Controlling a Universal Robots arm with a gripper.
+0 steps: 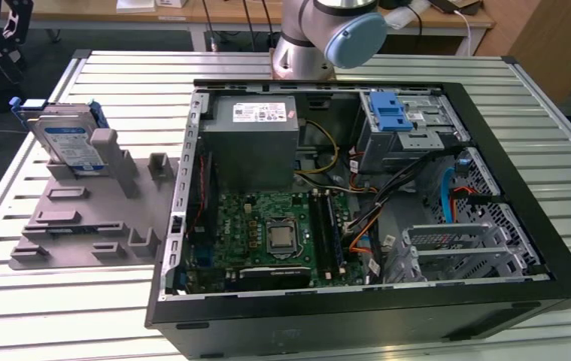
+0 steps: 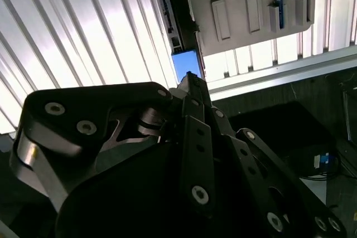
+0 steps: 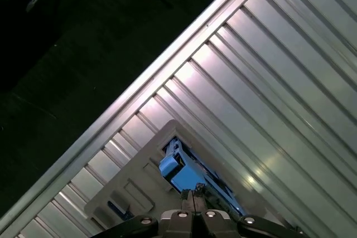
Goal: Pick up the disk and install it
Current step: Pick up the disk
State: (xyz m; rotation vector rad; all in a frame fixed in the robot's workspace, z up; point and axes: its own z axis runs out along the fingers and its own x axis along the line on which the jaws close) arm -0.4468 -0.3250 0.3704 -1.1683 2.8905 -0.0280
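While the disk [image 1: 68, 143] stands in its grey rack [image 1: 77, 226], the case [image 1: 365, 320] lies open.

Arm: we saw a grey arm [image 1: 300, 45] with a round blue cap [image 1: 353, 39] on one joint, in the exterior view.
Gripper: we saw a black gripper [image 3: 193, 194] [image 2: 189, 76] in both wrist views, pointing down from high up.
Fingers: the two fingers [image 2: 195, 121] were pressed together and held nothing.

Open black computer case [image 1: 526, 248] is lying at centre frame on the slatted table [image 1: 65, 316]. Inside it, a grey power supply [image 1: 255, 143] is sitting above the green motherboard [image 1: 265, 233]. A grey slotted fixture [image 1: 84, 226] is resting at the left.
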